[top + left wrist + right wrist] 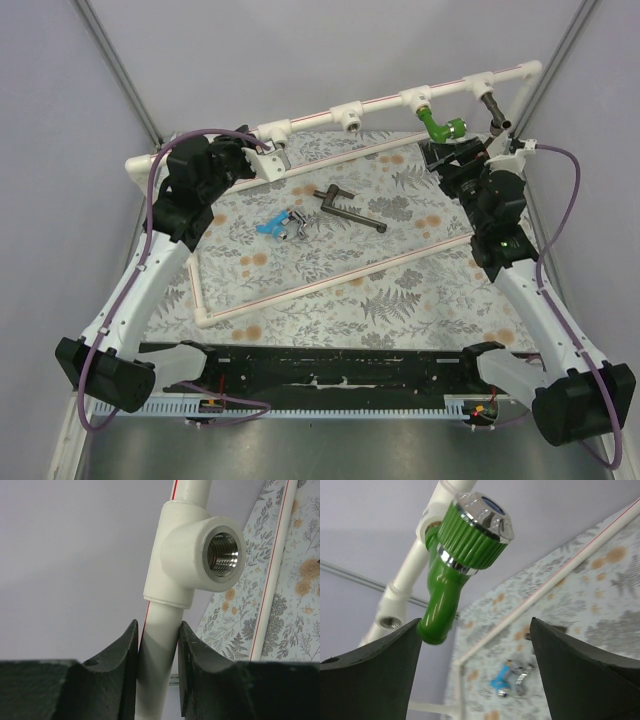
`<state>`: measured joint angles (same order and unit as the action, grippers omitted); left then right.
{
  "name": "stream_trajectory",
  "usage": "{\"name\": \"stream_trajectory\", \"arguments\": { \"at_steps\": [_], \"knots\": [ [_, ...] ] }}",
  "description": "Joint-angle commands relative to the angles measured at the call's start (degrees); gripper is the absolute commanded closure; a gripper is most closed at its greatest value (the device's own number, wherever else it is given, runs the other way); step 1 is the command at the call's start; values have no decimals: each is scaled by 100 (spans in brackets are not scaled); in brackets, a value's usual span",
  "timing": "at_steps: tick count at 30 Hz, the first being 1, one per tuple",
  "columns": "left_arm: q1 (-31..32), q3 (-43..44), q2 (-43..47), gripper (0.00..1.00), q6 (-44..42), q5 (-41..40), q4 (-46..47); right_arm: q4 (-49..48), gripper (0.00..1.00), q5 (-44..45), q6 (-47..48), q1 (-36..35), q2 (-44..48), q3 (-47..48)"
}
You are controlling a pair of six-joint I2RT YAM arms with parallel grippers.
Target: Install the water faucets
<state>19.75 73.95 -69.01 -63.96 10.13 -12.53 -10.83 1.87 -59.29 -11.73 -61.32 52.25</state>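
Observation:
The bright green faucet [440, 125] hangs screwed into a tee of the white back pipe [385, 100]. In the right wrist view it [457, 565] sits just above my left finger. My right gripper [452, 148] [475, 622] is open just below it, touching nothing. My left gripper [262, 150] [158, 625] is shut on the white pipe [157, 650] below an empty threaded tee [222, 555]. The light blue faucet [269, 226] [502, 677], the silver faucet [295, 222] and the long dark grey lever faucet [350, 208] lie on the floral mat.
A white pipe frame [330, 278] rings the floral mat [400, 300]. A dark tap-like piece [495, 108] hangs from the rightmost tee. Another empty tee [350, 113] sits on the back pipe. Grey tent walls and poles close in the back and sides.

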Motion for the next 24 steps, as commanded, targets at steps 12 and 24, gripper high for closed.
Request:
{"name": "stream_trajectory", "arguments": {
  "at_steps": [12,24],
  "knots": [
    [126,-39,37,98,1097,455,-21,1374,9,-1240,8666,30,1298,269],
    [152,31,-42,98,1009,393,-91,-103,13,-1611,11773,30,473,540]
  ]
}}
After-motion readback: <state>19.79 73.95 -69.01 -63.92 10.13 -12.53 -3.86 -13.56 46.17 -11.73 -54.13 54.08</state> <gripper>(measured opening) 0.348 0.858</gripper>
